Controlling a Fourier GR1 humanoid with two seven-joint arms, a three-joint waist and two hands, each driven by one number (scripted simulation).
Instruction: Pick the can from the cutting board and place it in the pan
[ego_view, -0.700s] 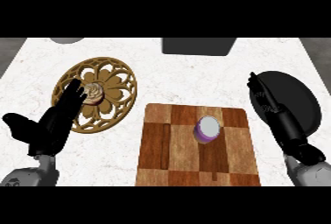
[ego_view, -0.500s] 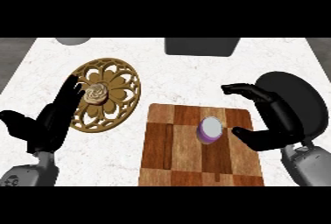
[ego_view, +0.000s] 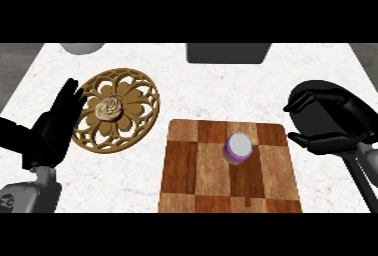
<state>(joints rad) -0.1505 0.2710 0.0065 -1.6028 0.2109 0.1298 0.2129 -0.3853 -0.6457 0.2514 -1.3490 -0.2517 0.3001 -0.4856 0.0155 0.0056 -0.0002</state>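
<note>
The left hand (ego_view: 52, 131) is matte black, with long, slim fingers and a broad black back. Below it sits a grey forearm (ego_view: 29, 196) carrying a small dark round marking. The right hand (ego_view: 328, 125) is equally black and blocky, above a thin grey forearm (ego_view: 363, 172).

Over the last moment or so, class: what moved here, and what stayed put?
The right hand swung in toward the can and back out, fingers curling, without touching it. Nothing was grasped. The can, the cutting board, the pan and the open left hand beside the ornate trivet stayed put.
</note>
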